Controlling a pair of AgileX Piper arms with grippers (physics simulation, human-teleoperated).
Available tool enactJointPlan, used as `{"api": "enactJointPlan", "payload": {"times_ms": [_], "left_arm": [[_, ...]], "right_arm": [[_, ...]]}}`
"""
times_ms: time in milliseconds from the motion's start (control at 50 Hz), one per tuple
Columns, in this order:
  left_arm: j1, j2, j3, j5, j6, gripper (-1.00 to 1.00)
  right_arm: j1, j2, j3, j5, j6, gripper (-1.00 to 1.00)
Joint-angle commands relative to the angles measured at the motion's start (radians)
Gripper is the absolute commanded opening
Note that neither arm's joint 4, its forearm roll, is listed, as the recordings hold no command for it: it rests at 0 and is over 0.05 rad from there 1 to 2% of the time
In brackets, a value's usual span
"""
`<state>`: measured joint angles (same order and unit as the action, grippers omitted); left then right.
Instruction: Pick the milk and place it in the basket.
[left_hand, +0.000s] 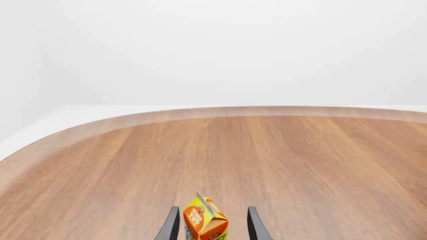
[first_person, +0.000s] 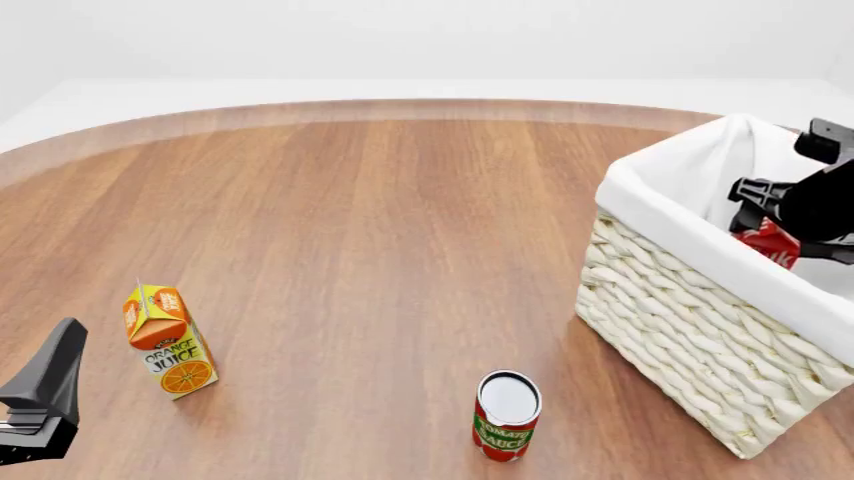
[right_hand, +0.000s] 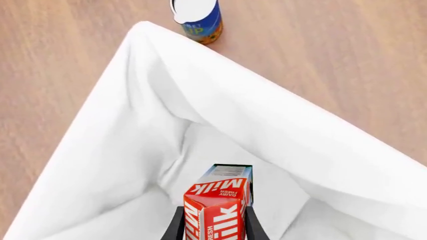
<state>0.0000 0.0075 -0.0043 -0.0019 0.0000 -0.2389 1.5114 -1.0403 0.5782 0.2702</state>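
**Milk held over the basket, ready to go down**

Nearest the camera, the left gripper waits low by the table edge. Its fingers are spread apart and hold nothing. The juice carton stands just in front of them.

A little farther on, the sauce can stands alone on the table.

Farther right is the basket. The right gripper is above it, and its fingers are closed on the two sides of the milk. The milk points long-way down into the white cloth. It looks like it hangs above the basket floor, but it is hard to tell if it touches. The right arm is the one to finish: lower, then let go.
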Motion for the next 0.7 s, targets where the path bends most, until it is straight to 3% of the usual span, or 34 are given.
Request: {"api": "enactJointPlan", "payload": {"times_ms": [20,360,380,700], "left_arm": [[0.000,0.000,0.000,0.000,0.000,1.00],[0.000,0.000,0.000,0.000,0.000,1.00],[0.000,0.000,0.000,0.000,0.000,1.00],[0.000,0.000,0.000,0.000,0.000,1.00]], "right_arm": [[-0.003,0.004,-0.010,-0.012,0.016,-1.00],[-0.001,0.011,-0.006,-0.024,0.024,-1.00],[0.001,0.009,-0.005,-0.025,0.026,1.00],[0.007,-0.001,-0.019,-0.011,0.032,1.00]]}}
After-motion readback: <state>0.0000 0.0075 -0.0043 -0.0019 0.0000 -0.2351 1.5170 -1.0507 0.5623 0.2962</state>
